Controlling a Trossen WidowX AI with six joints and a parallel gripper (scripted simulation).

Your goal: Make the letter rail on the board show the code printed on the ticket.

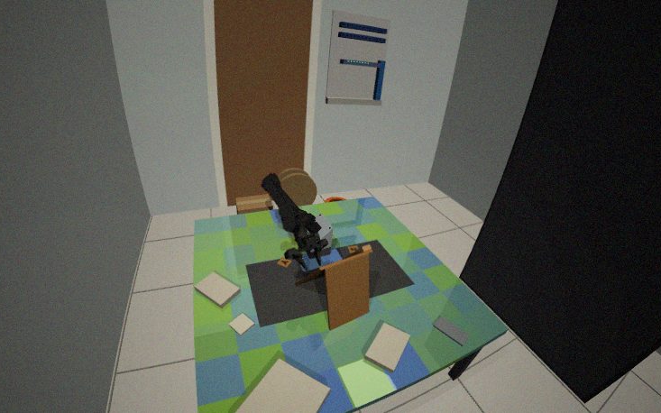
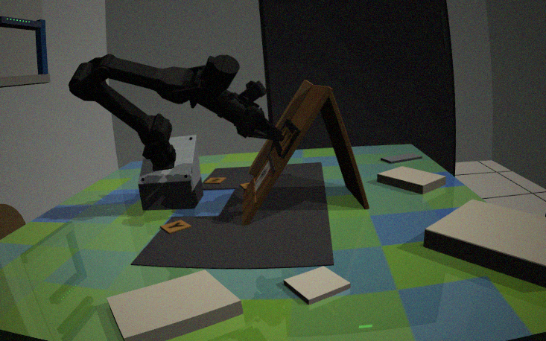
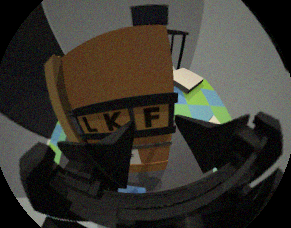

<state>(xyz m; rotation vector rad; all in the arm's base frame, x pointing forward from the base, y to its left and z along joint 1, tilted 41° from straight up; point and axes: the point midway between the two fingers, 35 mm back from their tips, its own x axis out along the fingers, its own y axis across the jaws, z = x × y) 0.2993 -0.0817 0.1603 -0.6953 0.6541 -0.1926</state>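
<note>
A brown A-frame board stands on a dark mat. Its black letter rail holds three orange tiles reading L, K, F. A pale ticket strip sits lower on the board face; its print is too small to read. My gripper is at the rail, just in front of the F tile, fingers slightly spread on either side of it. Loose orange tiles lie on the mat.
The arm's grey base block stands behind the mat. Flat pale blocks and a thin grey slab lie around the checked counter. A dark panel rises on the right.
</note>
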